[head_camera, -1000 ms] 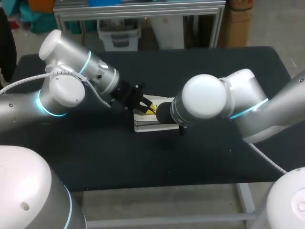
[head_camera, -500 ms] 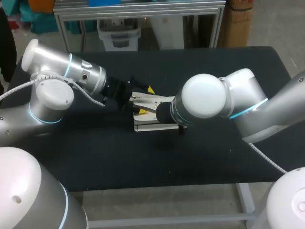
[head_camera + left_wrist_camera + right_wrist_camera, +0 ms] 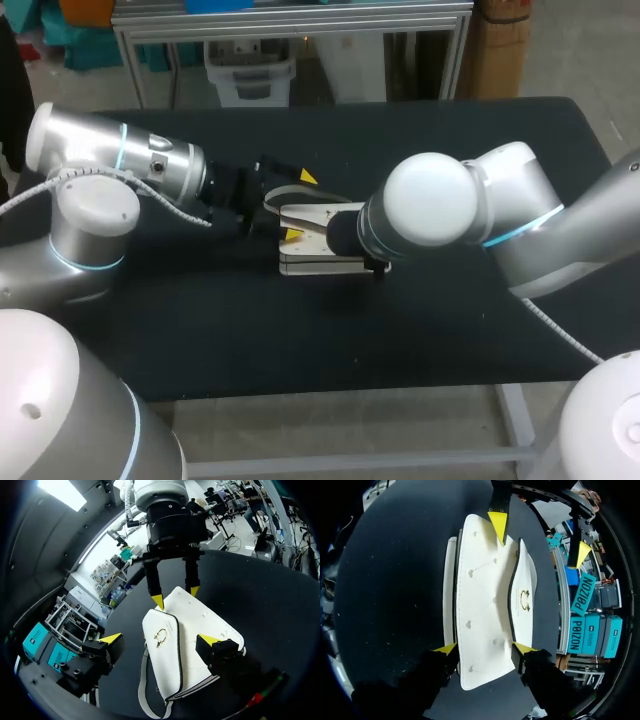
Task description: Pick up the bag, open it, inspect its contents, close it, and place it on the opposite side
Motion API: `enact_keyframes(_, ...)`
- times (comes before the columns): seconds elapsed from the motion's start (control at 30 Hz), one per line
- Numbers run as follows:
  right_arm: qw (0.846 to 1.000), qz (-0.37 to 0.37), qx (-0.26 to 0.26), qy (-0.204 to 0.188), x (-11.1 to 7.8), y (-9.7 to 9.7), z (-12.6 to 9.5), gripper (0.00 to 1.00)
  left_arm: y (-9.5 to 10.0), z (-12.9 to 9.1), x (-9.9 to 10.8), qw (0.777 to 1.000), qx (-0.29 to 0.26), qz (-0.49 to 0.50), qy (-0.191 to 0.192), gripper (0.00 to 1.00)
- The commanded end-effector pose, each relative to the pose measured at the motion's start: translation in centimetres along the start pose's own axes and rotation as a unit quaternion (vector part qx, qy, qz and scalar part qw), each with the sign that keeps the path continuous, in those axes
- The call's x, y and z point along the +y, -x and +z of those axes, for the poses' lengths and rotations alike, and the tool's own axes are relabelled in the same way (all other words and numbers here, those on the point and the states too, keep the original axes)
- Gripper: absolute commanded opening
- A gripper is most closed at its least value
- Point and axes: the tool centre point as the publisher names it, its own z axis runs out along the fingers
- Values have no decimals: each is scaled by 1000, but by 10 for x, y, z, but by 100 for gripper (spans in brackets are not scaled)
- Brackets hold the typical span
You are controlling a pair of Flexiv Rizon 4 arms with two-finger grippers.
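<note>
White quilted handbag [image 3: 482,595] with gold clasp [image 3: 524,600] lies on black table [image 3: 450,340]
Left gripper [image 3: 160,639] and right gripper [image 3: 485,648] straddle its opposite ends, jaws wide apart, gripping nothing; clasp's emblem too small to read.

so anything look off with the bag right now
Nothing spilled or damaged. The white bag lies flat on the table; its gold-clasp panel angles away from the quilted face, maybe a flap partly lifted, and the strap trails loose toward the open left pincer.
</note>
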Motion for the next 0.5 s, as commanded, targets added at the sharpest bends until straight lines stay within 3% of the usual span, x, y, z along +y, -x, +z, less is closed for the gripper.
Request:
enact_keyframes(0.03, 1000, 1, -6, 9, -2, -2, -8, 100, -2, 0, -1, 1000, -9, -4, 2, 100)
enact_keyframes(0.5, 999, 7, -10, 46, -2, 15, -21, 100, 1, -7, -3, 999, -23, -41, 1, 100)
